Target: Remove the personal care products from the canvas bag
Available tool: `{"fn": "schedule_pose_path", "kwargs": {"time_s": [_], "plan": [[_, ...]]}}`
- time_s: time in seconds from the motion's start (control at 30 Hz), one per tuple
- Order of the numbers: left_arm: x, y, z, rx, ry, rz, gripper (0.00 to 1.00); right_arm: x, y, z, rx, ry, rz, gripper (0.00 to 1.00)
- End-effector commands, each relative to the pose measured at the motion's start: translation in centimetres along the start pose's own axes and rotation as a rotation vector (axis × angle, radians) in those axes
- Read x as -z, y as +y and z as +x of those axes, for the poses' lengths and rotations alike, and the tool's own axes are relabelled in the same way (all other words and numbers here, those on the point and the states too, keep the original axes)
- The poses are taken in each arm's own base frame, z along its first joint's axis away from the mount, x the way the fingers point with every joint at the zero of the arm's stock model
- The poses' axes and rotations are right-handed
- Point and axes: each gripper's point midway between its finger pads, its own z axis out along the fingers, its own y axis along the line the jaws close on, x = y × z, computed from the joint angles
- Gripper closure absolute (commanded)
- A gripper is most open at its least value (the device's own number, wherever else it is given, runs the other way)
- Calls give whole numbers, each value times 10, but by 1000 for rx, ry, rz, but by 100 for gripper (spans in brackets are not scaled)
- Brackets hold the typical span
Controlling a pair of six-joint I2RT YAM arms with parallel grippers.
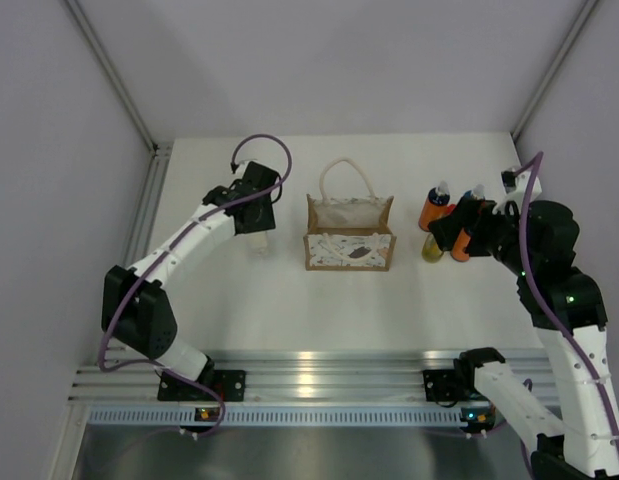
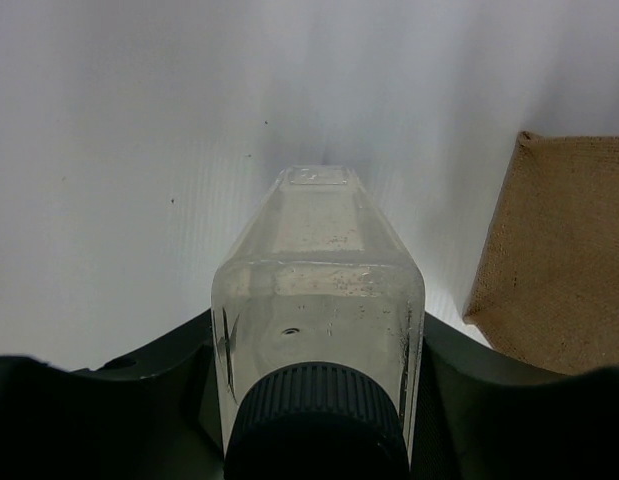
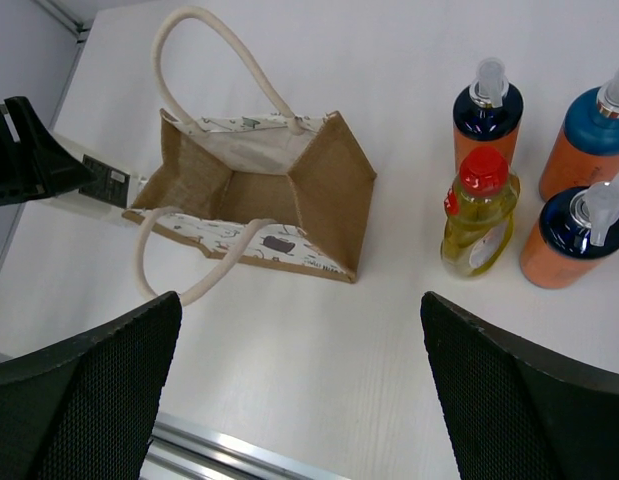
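There are five bottles and one bag. Four bottles stand upright in a tight cluster to the right of the bag [image 1: 349, 248], caps up. Three are orange bottles [image 3: 486, 125] and one is a slim yellow bottle [image 3: 477, 218] with a red cap. They are close to the right edge of the table [image 1: 289, 310], and the yellow one is nearest the bag.

The fifth, a pale bottle [image 2: 319, 250] with a dark cap, is clamped in the left claw [image 2: 319, 320] just left of the bag. Its long axis runs along the fingers, with the cap toward the wrist and the base pointing away at the table. I cannot tell whether the base touches the table. White tabletop lies open around it, out to the left edge.

The bag sits mid-table with its mouth up and nothing showing inside. Its long side runs left to right, the printed panel faces the near edge, and bare table lies in front of it.

The right claw [image 3: 299, 310] hangs above the table between bag and cluster, its fingers spread wide and holding nothing.
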Motion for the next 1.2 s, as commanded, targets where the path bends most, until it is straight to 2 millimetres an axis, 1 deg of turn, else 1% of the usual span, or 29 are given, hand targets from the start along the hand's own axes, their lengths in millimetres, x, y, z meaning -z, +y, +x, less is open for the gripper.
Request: {"fn": "schedule_pose_path", "kwargs": {"time_s": [0.0, 0.1, 0.23, 0.33, 0.37, 0.4, 0.47, 0.5, 0.6, 0.63, 0.7, 0.73, 0.77, 0.8, 0.83, 0.87, 0.9, 1.0, 1.07, 1.13, 1.17], "plan": [[-6, -15, -34, 84, -119, 75, 100, 10, 3, -9, 24, -14, 4, 1], [-15, -17, -24, 85, -81, 76, 100, 11, 4, -10, 29, -17, 2, 1], [-23, -19, -19, 75, -52, 81, 100, 11, 3, -11, 32, -14, 9, 1], [-25, -20, -18, 76, -42, 82, 100, 11, 2, -10, 34, -12, 11, 0], [-27, -19, -16, 77, -37, 80, 99, 12, 2, -10, 32, -13, 14, 1], [-27, -19, -17, 80, -36, 80, 91, 12, 2, -10, 32, -12, 13, 1], [-28, -19, -15, 76, -33, 78, 83, 12, 2, -10, 32, -14, 14, 0], [-28, -18, -15, 78, -33, 77, 68, 12, 2, -11, 33, -15, 15, 1], [-29, -17, -14, 74, -33, 72, 42, 13, 2, -12, 31, -20, 17, 0], [-28, -16, -15, 76, -38, 67, 29, 14, 2, -12, 30, -19, 15, 1], [-25, -16, -19, 78, -49, 70, 21, 14, 3, -13, 30, -22, 15, 1], [-24, -16, -21, 82, -54, 69, 15, 14, 3, -13, 30, -22, 15, 1], [-22, -16, -22, 82, -59, 72, 5, 14, 3, -14, 31, -22, 13, 1], [-17, -15, -26, 85, -71, 79, 2, 14, 3, -14, 31, -24, 16, 0], [-14, -14, -27, 85, -71, 77, 2, 14, 3, -15, 31, -25, 17, 1], [-9, -15, -34, 90, -82, 83, 2, 14, 3, -16, 31, -28, 18, 0], [-5, -15, -37, 89, -85, 82, 2, 15, 3, -17, 32, -29, 17, 0], [18, -9, -51, 95, -113, 78, 2, 17, 1, -20, 43, -33, 31, 0], [40, 0, -62, 95, -142, 77, 2, 18, -2, -19, 56, -24, 49, 1], [55, 10, -68, 90, -167, 57, 2, 21, -6, -23, 70, -31, 75, 0], [69, 15, -75, 89, -198, 62, 2, 22, -7, -24, 78, -33, 84, 1]]}}
